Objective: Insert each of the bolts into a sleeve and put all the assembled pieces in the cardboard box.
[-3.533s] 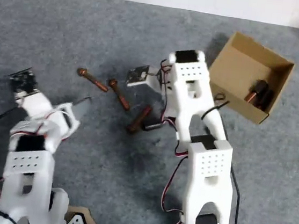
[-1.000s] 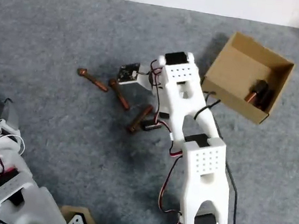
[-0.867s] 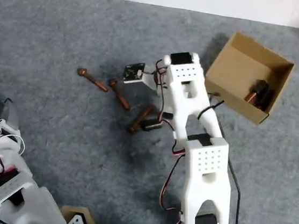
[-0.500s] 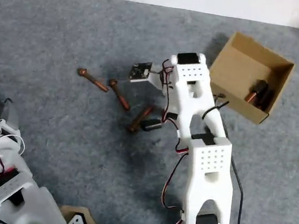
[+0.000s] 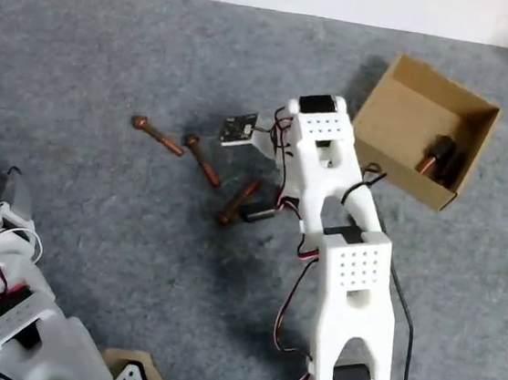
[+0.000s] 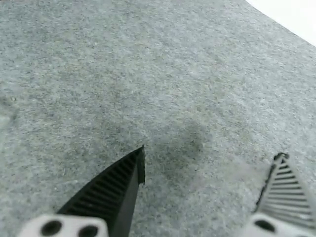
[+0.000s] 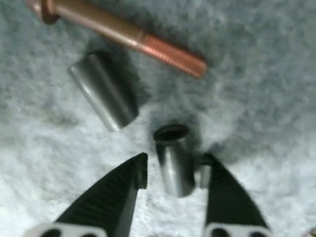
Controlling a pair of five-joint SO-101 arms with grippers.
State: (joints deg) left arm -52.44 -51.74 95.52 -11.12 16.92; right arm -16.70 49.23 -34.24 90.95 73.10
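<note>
Right gripper (image 7: 175,170) is closing, one jaw on each side of a sleeve (image 7: 173,150). The sleeve lies on its side with its open mouth toward my wrist camera. There's a sliver of carpet (image 6: 148,74) showing between the tube and the black jaw, so nothing is clamped yet.

A second sleeve (image 7: 103,98) lies on its side just beside it. A bolt (image 7: 118,32) lies beyond that, apart from both.

From overhead this cluster is near the table's middle. Another bolt (image 5: 202,159) and a third bolt (image 5: 158,136) trail off toward 10 o'clock. The cardboard box (image 5: 404,83) sits at 2 o'clock with dark assembled pieces (image 5: 437,156) inside.

Left gripper (image 6: 207,168) hangs open over bare carpet, down at 8 o'clock.

The sleeve reads to me as a short steel tube: stiff, dense for its size, with a smooth, slick wall. I'd pinch square across the wall at mid-length, firmly, keeping the mouth clear for the bolt. If I squeeze off-centre I expect it to turn on this soft pile or squirt free. The bolt looks equally rigid, and I'd take it on the plain shank near the head.
</note>
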